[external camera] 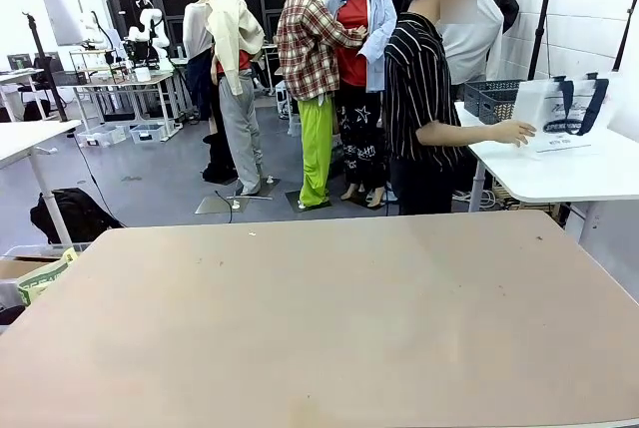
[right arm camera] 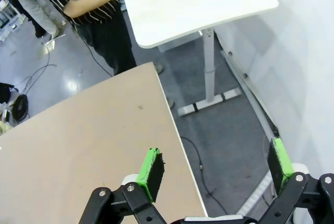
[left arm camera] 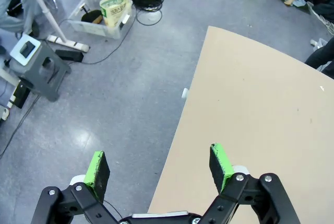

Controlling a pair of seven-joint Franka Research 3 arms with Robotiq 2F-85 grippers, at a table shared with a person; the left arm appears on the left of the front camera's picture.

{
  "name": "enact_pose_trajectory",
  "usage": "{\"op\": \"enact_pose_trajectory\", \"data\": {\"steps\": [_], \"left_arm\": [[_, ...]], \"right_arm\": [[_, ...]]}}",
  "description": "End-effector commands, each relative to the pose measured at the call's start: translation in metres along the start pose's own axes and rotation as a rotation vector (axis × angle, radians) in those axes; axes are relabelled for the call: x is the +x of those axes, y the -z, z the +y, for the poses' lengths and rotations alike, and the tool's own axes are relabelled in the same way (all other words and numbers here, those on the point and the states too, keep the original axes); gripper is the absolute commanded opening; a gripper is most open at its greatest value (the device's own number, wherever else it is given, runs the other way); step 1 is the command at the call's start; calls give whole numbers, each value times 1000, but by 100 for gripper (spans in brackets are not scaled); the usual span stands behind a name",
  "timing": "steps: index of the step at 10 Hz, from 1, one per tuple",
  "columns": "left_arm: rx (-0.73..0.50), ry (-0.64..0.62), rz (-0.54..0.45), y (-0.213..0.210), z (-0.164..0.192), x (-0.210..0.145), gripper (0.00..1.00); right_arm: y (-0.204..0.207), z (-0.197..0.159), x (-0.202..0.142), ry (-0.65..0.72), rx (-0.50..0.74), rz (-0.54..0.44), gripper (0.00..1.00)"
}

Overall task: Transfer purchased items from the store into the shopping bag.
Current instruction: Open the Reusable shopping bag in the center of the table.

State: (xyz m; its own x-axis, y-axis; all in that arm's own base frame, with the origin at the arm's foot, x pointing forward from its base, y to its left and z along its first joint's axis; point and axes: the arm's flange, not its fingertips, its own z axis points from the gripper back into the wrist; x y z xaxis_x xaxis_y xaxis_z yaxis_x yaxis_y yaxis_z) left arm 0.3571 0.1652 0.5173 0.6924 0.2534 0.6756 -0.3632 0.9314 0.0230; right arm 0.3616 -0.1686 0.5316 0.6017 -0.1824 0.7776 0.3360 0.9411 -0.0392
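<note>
Currently the bag is lying on the white desk, the basket just beside the bag, a person's hand touching the bag. Well apart from the bag, the left claw and right claw are hanging wide open, empty; best holding off until both come within reach.

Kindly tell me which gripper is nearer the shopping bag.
Right. The right gripper hangs off the beige table beside the white table holding the shopping bag; the left gripper hangs off its opposite side.

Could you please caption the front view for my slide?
A person in a striped shirt reaches for the shopping bag beside the dark lattice basket on a white side table.
</note>
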Motion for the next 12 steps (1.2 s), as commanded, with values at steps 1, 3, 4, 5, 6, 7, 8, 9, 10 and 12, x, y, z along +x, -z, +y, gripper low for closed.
{"op": "enact_pose_trajectory", "data": {"steps": [1,3,4,5,6,7,8,9,10,12], "left_arm": [[12,12,3,0,2,-1,100],[12,12,3,0,2,-1,100],[12,12,3,0,2,-1,100],[12,12,3,0,2,-1,100],[12,12,3,0,2,-1,100],[12,12,3,0,2,-1,100],[12,12,3,0,2,-1,100],[12,12,3,0,2,-1,100],[12,12,3,0,2,-1,100],[12,12,3,0,2,-1,100]], "right_arm": [[2,-1,-2,-10,-11,9,100],[2,-1,-2,-10,-11,9,100],[2,-1,-2,-10,-11,9,100],[2,-1,-2,-10,-11,9,100],[2,-1,-2,-10,-11,9,100],[2,-1,-2,-10,-11,9,100],[2,-1,-2,-10,-11,9,100],[2,-1,-2,-10,-11,9,100],[2,-1,-2,-10,-11,9,100],[2,-1,-2,-10,-11,9,100]]}}
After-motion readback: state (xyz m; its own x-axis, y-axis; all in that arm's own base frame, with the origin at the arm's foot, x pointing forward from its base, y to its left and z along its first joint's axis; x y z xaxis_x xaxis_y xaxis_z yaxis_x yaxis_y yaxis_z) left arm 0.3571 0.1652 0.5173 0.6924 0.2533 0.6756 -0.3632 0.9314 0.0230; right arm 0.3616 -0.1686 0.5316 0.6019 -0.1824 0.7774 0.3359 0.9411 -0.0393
